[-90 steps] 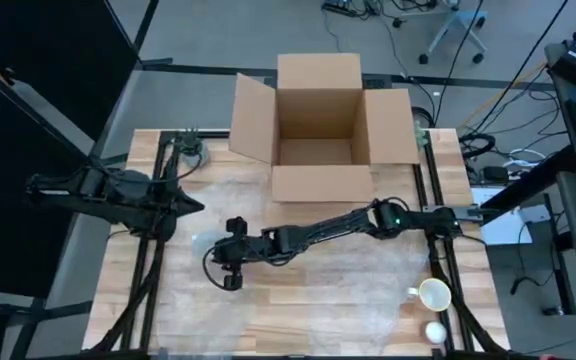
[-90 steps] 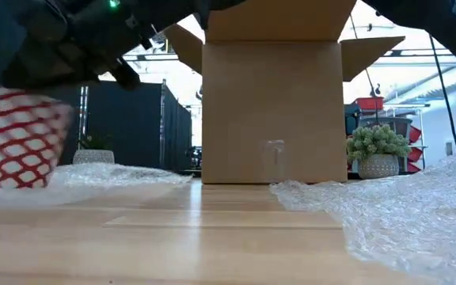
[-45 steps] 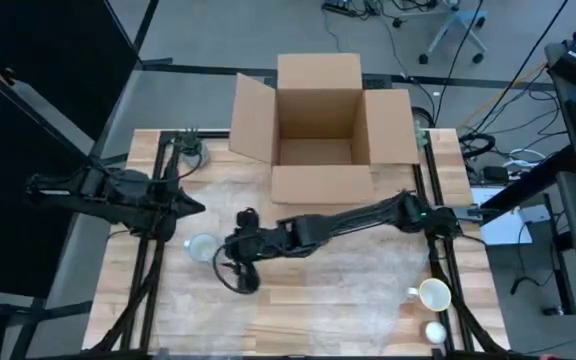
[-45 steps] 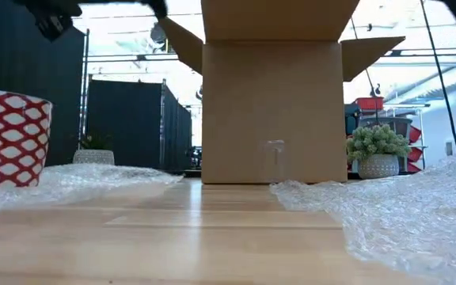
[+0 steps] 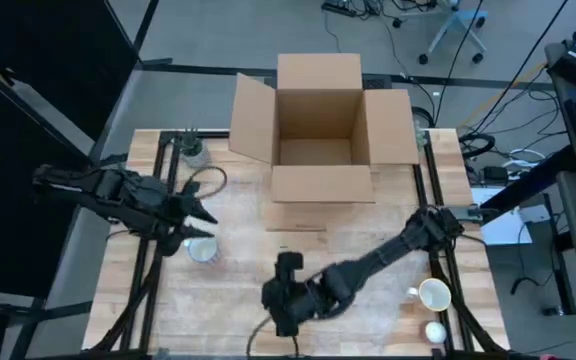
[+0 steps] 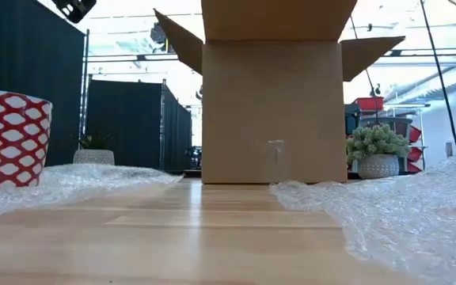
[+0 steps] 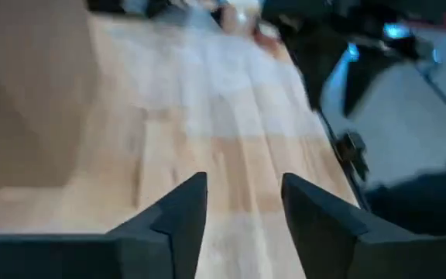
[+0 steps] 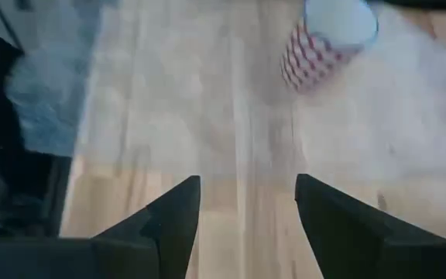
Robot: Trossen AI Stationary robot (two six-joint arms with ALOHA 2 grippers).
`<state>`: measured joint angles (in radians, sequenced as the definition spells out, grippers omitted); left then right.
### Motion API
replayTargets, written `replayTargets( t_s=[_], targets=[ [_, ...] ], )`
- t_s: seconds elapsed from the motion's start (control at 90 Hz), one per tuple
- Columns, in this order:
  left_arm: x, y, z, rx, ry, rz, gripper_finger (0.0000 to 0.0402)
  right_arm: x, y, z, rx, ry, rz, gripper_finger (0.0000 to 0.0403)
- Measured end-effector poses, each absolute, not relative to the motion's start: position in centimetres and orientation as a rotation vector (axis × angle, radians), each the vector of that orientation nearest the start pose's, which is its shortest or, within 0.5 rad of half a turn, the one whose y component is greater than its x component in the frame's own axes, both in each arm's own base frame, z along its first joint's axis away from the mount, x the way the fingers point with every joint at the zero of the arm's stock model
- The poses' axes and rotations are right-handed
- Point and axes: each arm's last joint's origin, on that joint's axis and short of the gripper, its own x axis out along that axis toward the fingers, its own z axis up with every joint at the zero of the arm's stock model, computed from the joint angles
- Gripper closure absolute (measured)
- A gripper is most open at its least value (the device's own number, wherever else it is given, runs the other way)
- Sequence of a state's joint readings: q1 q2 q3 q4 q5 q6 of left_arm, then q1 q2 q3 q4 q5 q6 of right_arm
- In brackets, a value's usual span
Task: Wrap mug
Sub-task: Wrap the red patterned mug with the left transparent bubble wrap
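Observation:
The red-and-white patterned mug (image 5: pixel 201 249) stands upright on its base on the left part of a clear bubble wrap sheet (image 5: pixel 258 235) spread over the table. The low view shows the mug (image 6: pixel 10 138) at far left and the wrap (image 6: pixel 418 214) at right. My left gripper (image 5: pixel 208 220) hovers open just beyond the mug's far-left side, touching nothing. My right gripper (image 5: pixel 286 300) is open over the near middle of the table, well away from the mug (image 8: pixel 327 43), with nothing between its fingers (image 8: pixel 173 213).
An open cardboard box (image 5: pixel 318 120) stands at the far middle of the table. A white mug (image 5: pixel 433 294) and a small white object (image 5: pixel 435 330) sit at the near right corner. A small potted plant (image 5: pixel 193 150) is at the far left.
My right gripper has let go of the patterned mug, leaving it upright on the bubble wrap at the left. It then rose and swung toward the table's near edge and right. My left gripper has moved in toward the mug.

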<state>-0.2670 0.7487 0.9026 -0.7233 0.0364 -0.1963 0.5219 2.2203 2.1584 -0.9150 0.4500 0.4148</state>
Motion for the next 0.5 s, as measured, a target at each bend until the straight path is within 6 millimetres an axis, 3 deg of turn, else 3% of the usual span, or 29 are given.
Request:
replayTargets(
  t_s=[0.278,0.5],
  targets=[
    [15.0,-9.8,34.1,-0.106,0.867,-0.248,0.024,42.2,22.7,22.5,0.008,0.903,-0.19,0.0206],
    [14.4,-16.9,30.9,-0.191,1.119,-0.24,0.024,42.8,20.9,19.8,0.007,0.916,-0.222,0.0206]
  ],
)
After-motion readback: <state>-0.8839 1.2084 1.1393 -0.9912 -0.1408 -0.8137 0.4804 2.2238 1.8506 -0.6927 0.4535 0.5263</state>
